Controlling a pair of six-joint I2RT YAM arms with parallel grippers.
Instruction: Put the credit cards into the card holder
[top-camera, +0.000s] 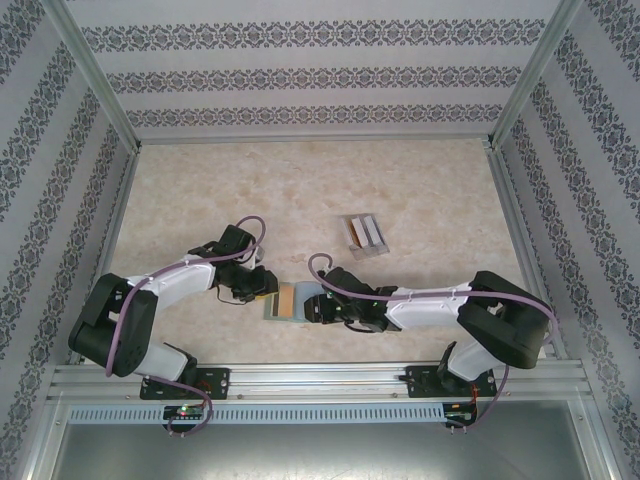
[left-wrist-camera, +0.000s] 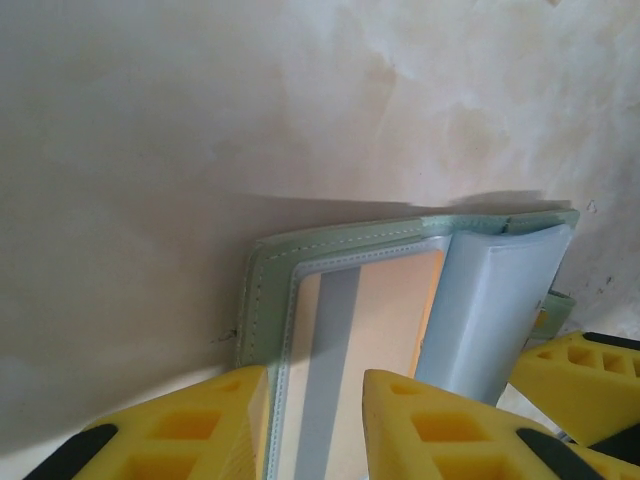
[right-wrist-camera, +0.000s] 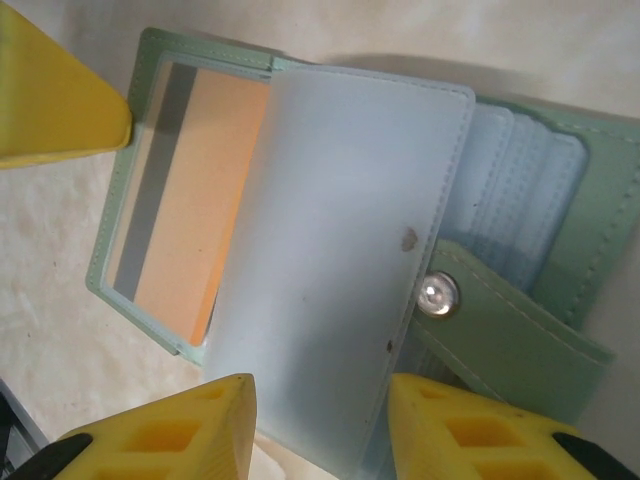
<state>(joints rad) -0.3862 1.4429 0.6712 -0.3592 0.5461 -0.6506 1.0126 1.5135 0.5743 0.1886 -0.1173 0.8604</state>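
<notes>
Flatly, stitched sage-green card holder (right-wrist-camera: 585, 225), orange credit card (right-wrist-camera: 210, 190); left fingers (left-wrist-camera: 170, 430), right fingers (right-wrist-camera: 160, 435) apart, grip unclear.

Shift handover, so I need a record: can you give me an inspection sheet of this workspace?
Surface: beige marbled table, no spills seen.
Job's things: card holder lies open, tan-orange card behind its window; more cards stand in a clear rack.
Clutter: nothing seen.
End effectors: left end effector and right end effector are over the card holder, jaws apart.
Cables: purple cables run along both arms.
Surroundings: patterned walls, aluminium frame.
</notes>
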